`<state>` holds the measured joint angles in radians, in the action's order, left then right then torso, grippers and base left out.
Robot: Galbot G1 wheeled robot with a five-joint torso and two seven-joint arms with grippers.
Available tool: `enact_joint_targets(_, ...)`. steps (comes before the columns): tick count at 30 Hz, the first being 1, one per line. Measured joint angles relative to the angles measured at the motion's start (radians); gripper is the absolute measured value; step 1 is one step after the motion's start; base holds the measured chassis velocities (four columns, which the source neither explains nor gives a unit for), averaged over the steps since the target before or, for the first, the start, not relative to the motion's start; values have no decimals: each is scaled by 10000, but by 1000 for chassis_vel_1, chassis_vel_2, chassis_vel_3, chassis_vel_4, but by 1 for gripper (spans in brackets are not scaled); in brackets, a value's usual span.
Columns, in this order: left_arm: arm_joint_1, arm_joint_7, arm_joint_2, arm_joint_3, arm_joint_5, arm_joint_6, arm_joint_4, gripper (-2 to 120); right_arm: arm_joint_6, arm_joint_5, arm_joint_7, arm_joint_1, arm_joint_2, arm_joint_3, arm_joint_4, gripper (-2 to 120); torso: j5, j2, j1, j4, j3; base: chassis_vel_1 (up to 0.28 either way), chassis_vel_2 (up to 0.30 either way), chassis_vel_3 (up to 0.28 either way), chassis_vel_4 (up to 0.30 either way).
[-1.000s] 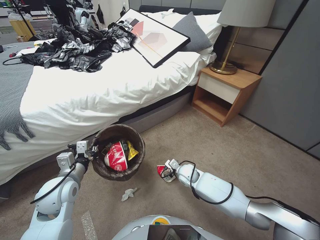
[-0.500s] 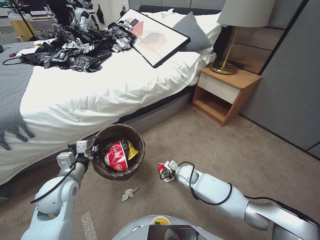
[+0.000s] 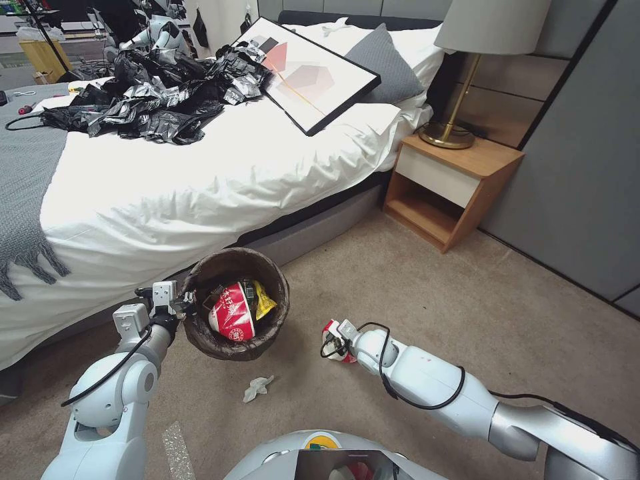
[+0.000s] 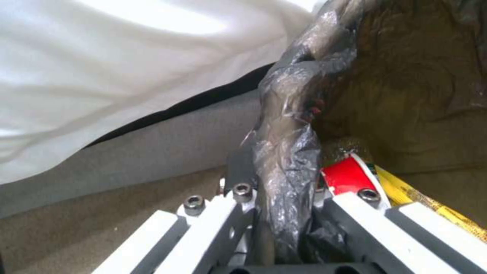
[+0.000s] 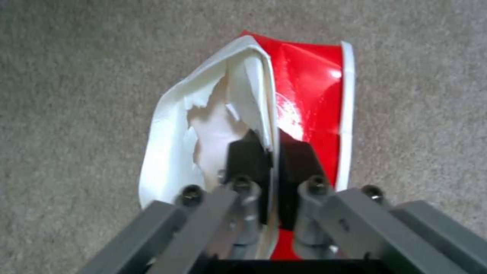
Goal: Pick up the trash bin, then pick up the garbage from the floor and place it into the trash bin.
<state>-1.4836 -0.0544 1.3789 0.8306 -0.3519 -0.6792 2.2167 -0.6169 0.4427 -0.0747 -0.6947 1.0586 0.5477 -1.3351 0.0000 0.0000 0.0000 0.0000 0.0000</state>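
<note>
- Fingers first, in our head view: the right gripper (image 3: 335,339) is pinched on a crushed red-and-white paper bowl (image 3: 330,329), which is still down by the carpet near the trash bin (image 3: 237,303) (the gripper has only just closed on it). Our left gripper (image 3: 179,303) still clamps the bin's rim, just beside the bed (image 3: 200,180). A tissue wad (image 3: 257,388) lies on the carpet.
- Left wrist view: the fingers (image 4: 238,213) are closed over the bagged rim (image 4: 289,152), with trash inside.
- Right wrist view: the pads (image 5: 249,160) nip the bowl's wall (image 5: 304,95); we judge the grip just closed, the lift not yet begun.
</note>
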Motion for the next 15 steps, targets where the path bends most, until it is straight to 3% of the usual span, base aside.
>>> enact_joint_targets(15, -3, 5, 9, 7, 0, -20, 24, 0, -4, 6, 6, 1, -184, -188, -148, 0, 1, 0, 0, 0, 0, 0, 0, 0, 0)
